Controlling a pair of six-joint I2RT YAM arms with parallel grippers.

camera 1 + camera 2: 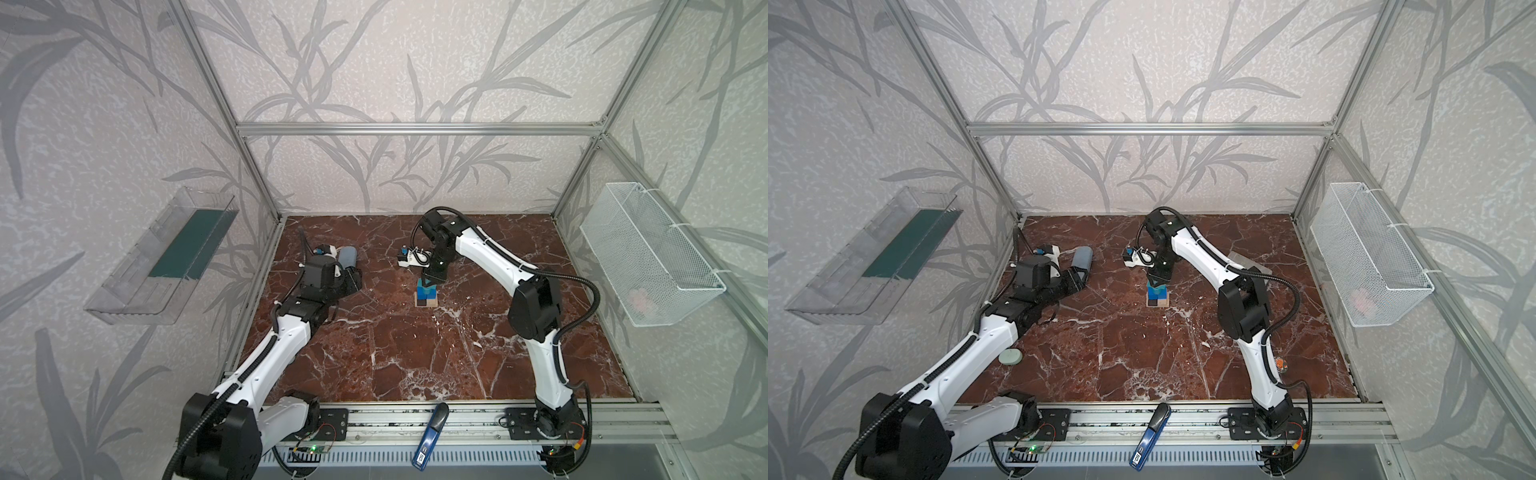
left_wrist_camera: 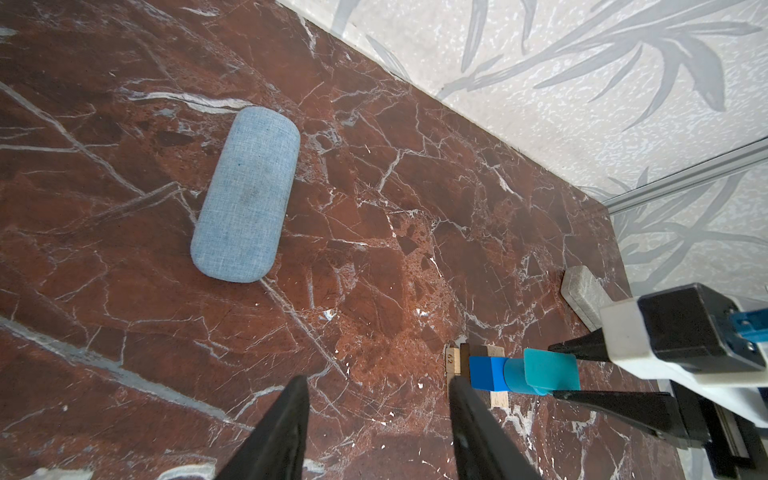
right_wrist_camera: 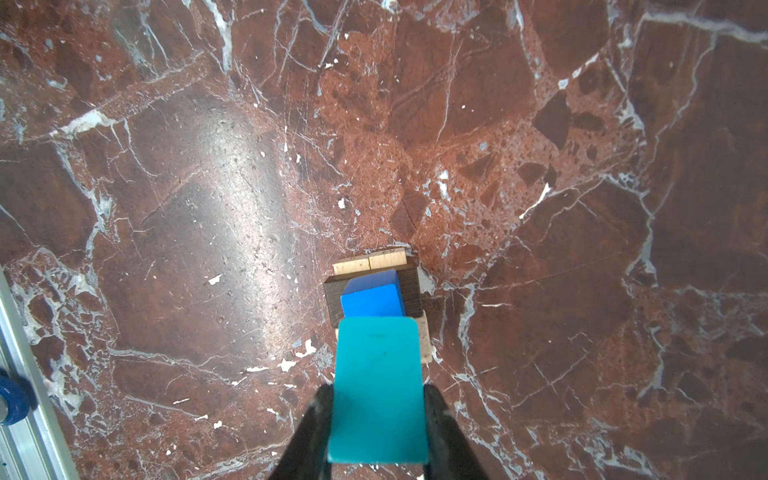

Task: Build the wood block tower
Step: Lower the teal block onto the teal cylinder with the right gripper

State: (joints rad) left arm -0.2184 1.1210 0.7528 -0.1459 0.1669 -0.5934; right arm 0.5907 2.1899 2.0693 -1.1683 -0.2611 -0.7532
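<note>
The tower (image 1: 426,296) (image 1: 1157,297) stands mid-table in both top views. It has pale bars (image 2: 453,361) and a dark brown bar (image 3: 332,297) at the base, then a blue cube (image 2: 486,372) (image 3: 374,297) and a blue cylinder (image 2: 515,376). My right gripper (image 3: 379,390) (image 1: 429,286) points down over it, shut on the teal house-shaped piece (image 3: 378,374) (image 2: 550,368), which sits against the cylinder's top. The left gripper (image 2: 379,380) (image 1: 353,279) is raised to the tower's left, open, with only bare marble between its fingers.
A long grey-blue case (image 2: 247,195) (image 1: 348,257) lies just beyond the left gripper. A grey stone-like brick (image 2: 582,291) sits behind the right arm, and a pale round disc (image 1: 1011,356) beside the left forearm. A wire basket (image 1: 648,253) hangs on the right wall and a clear tray (image 1: 162,253) on the left wall.
</note>
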